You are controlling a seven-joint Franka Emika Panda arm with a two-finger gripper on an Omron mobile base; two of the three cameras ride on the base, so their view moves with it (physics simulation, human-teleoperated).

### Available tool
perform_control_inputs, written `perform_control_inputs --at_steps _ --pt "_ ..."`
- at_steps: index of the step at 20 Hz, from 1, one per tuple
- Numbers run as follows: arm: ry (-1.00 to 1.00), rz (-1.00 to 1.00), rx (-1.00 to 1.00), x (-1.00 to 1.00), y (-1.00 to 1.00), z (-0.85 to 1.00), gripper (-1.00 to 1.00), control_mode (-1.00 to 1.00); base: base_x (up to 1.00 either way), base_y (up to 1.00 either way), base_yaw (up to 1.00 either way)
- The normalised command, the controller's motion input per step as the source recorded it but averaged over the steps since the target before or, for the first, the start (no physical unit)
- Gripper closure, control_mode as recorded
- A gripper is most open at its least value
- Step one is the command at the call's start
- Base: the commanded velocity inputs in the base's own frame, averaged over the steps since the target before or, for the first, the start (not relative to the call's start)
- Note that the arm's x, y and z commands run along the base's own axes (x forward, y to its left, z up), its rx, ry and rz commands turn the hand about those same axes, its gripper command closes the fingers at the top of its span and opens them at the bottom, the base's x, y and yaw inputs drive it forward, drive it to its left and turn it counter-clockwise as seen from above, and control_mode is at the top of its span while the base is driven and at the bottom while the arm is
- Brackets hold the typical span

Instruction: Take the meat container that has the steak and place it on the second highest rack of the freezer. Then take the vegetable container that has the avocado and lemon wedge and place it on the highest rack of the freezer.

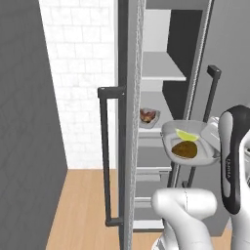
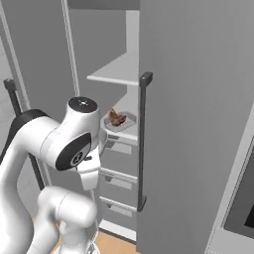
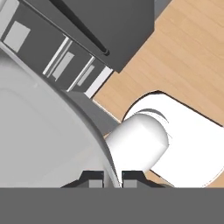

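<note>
Grey vegetable container (image 1: 211, 152) rim is sitting pinched in the gripper (image 3: 112, 178); left base view is showing avocado (image 1: 185, 150), lemon wedge (image 1: 186, 135) inside.

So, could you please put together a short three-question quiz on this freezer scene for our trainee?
1. True or false: the steak container already sits on the second highest rack.
2. Which two foods lie in the vegetable container?
3. The gripper is: A open, B shut on the vegetable container's rim, C shut on nothing.

Key: 1 true. 2 the avocado and the lemon wedge. 3 B.
</note>
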Motion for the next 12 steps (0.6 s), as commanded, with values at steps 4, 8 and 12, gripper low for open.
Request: perform_control_inputs --at_steps 4,8,12 --pt "0.00 0.00 0.00 0.00 0.00 0.00 1.00 1.00 -0.43 0.00 0.00" --pt "0.00 0.00 0.00 0.00 0.00 0.00 1.00 1.00 0.11 -0.15 0.02" --pt "0.00 0.00 0.00 0.00 0.00 0.00 1.00 1.00 0.37 -0.40 0.21"
